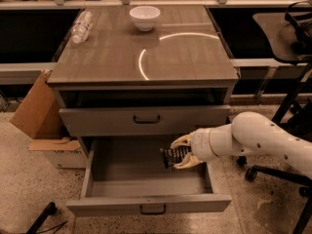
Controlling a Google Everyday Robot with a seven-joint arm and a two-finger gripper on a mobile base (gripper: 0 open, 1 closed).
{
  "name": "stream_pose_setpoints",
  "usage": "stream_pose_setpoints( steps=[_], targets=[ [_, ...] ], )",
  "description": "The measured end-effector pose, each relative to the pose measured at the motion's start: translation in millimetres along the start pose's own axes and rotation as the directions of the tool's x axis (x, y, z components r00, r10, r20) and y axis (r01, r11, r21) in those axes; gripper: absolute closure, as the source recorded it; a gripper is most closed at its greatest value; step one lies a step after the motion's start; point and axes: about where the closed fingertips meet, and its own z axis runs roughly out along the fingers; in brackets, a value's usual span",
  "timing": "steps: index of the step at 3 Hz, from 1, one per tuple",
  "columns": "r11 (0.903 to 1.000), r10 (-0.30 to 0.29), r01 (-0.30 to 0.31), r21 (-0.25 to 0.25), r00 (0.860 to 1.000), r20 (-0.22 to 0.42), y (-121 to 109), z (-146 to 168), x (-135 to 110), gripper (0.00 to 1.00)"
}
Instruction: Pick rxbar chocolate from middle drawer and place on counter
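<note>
I saw the gripper low down, inside the open middle drawer, over on its right side. Its two pale fingers were closed on the dark snack bar, one finger above it and one below. The snack bar stuck out to the left of the fingers, over the grey drawer floor. I could not tell if the bar touched that floor or hung just over it. The white arm reached in from the right, across the drawer's right wall.

The middle drawer was pulled far out. Its low front with the small dark handle was nearest to me. Above it, the other drawer with the taller front was shut.

The counter on top was shiny, with a curved line of light on it. A white bowl stood near its back edge. A clear bottle lay on its side near the back left corner, well apart from the bowl. A brown cardboard box sat beside the cabinet on the left, on the speckled floor. A dark chair stood on the right.
</note>
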Motion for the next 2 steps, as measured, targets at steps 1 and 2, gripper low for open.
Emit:
stream_pose_setpoints(
  steps=[1,2],
  targets=[
    [0.9972,-0.071,0.071,0.024,0.997,-0.001,-22,-27,-24,1.0],
    [0.9828,-0.159,0.159,0.094,0.987,-0.008,-60,-77,-64,1.0]
  ],
)
